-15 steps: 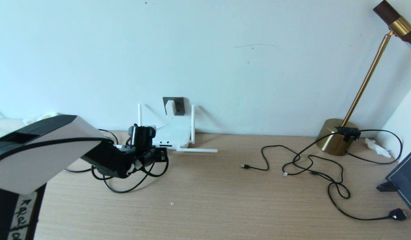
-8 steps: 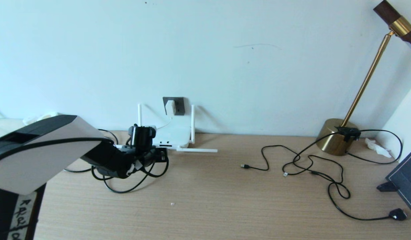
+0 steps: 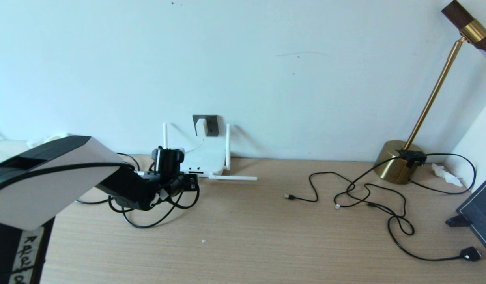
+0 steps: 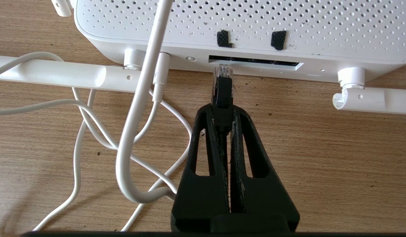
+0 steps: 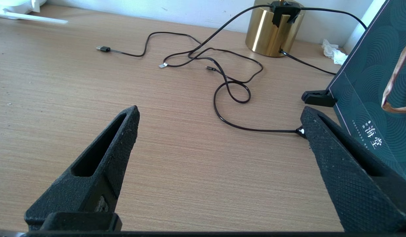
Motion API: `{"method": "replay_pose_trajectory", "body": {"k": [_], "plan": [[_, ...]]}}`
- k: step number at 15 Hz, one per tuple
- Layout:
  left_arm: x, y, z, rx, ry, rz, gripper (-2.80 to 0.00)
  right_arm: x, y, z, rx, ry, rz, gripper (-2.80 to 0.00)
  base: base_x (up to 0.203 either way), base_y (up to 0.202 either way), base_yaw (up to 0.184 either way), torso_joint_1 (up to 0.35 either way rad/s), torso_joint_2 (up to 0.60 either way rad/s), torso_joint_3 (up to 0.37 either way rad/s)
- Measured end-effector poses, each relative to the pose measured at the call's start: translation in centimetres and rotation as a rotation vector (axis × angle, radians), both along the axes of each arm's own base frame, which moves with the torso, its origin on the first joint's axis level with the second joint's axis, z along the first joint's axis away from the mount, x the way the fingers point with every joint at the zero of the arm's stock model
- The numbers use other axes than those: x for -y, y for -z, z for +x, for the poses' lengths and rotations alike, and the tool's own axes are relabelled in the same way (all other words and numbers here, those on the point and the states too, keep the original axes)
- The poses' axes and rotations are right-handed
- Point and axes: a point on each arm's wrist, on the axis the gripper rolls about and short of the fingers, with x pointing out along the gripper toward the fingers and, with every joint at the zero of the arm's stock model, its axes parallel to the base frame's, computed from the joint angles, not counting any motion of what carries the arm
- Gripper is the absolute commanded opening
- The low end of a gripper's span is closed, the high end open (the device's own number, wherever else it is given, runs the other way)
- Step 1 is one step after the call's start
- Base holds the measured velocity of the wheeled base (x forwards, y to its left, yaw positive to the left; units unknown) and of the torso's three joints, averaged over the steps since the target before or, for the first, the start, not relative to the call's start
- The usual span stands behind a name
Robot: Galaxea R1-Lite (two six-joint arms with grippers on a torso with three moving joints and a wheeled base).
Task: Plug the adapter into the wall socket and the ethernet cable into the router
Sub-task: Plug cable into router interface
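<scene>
The white adapter sits plugged in the dark grey wall socket, its thin white cord running down to the router. The router lies flat against the wall. In the left wrist view the router shows its dark port slot on the near edge. My left gripper is shut on the black ethernet cable's plug, whose clear tip touches the port slot's left end. In the head view that gripper is just in front of the router. My right gripper hangs open over bare desk, out of the head view.
White cords loop on the desk beside my left gripper. Thin black cables sprawl at the right, near a brass lamp base and a dark teal box. One antenna lies flat on the desk.
</scene>
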Motion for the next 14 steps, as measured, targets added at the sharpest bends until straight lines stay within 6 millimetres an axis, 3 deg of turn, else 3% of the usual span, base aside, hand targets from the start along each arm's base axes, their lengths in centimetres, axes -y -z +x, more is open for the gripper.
{"method": "replay_pose_trajectory", "body": {"k": [14], "plan": [[0.12, -0.32, 0.27, 0.014, 0.003, -0.001, -2.8, 0.0, 0.0, 0.0, 0.0, 0.0, 0.0, 0.0, 0.0, 0.0, 0.0, 0.0, 0.0, 0.0]]}}
